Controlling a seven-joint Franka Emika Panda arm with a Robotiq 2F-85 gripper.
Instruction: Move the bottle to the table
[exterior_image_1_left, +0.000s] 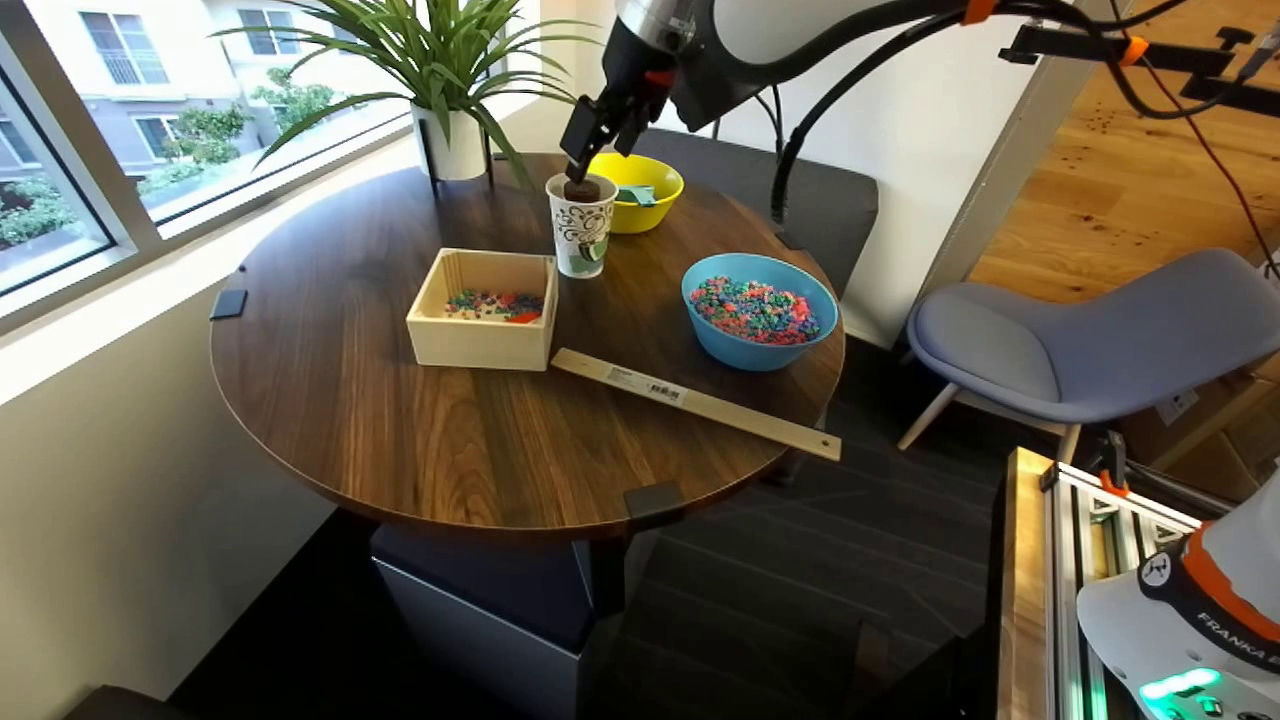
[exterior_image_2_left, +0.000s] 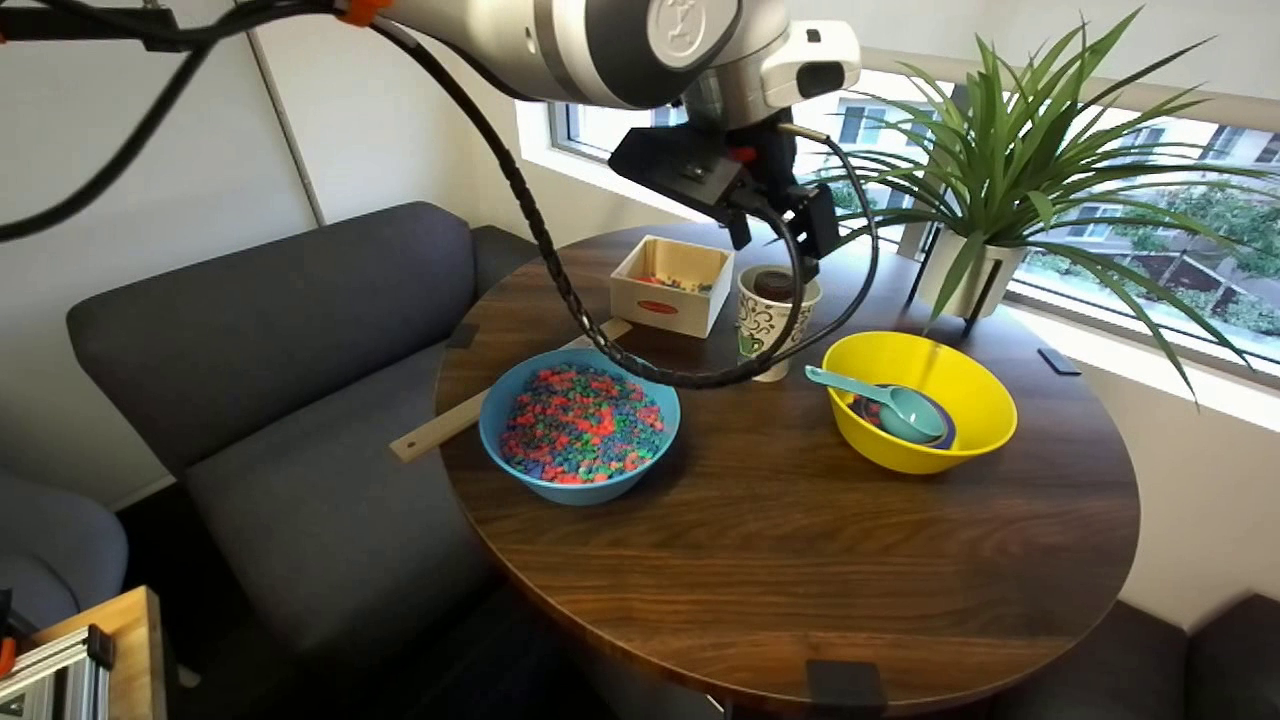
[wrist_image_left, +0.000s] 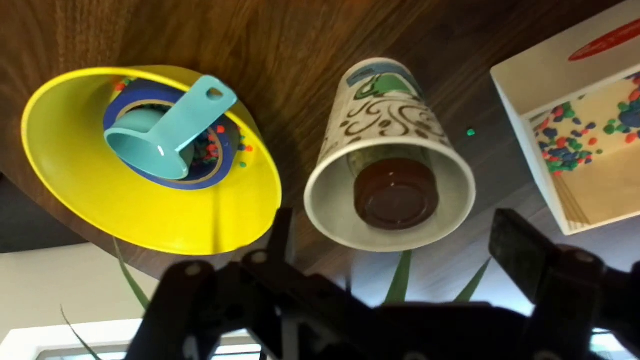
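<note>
The bottle stands inside the patterned white paper cup, with its dark red-brown cap (wrist_image_left: 396, 195) near the rim in the wrist view. The cap also shows in both exterior views (exterior_image_1_left: 581, 191) (exterior_image_2_left: 773, 286). A bit of see-through body shows below the cap; the cup hides the rest. The cup (wrist_image_left: 387, 112) (exterior_image_1_left: 582, 238) stands upright on the round dark brown table (exterior_image_1_left: 450, 430) (exterior_image_2_left: 800, 570). My gripper (wrist_image_left: 394, 222) (exterior_image_1_left: 602, 152) (exterior_image_2_left: 775, 250) is open and empty, just above the cup. In the wrist view its fingers lie on either side of the cup mouth.
A yellow bowl (exterior_image_1_left: 660, 210) with a turquoise scoop (exterior_image_2_left: 905, 412) stands beside the cup. A pale wooden box (exterior_image_1_left: 480, 345), a blue bowl (exterior_image_1_left: 750, 350) of colourful bits and a wooden strip (exterior_image_1_left: 690, 400) are on the table. A plant (exterior_image_1_left: 450, 140) stands by the window.
</note>
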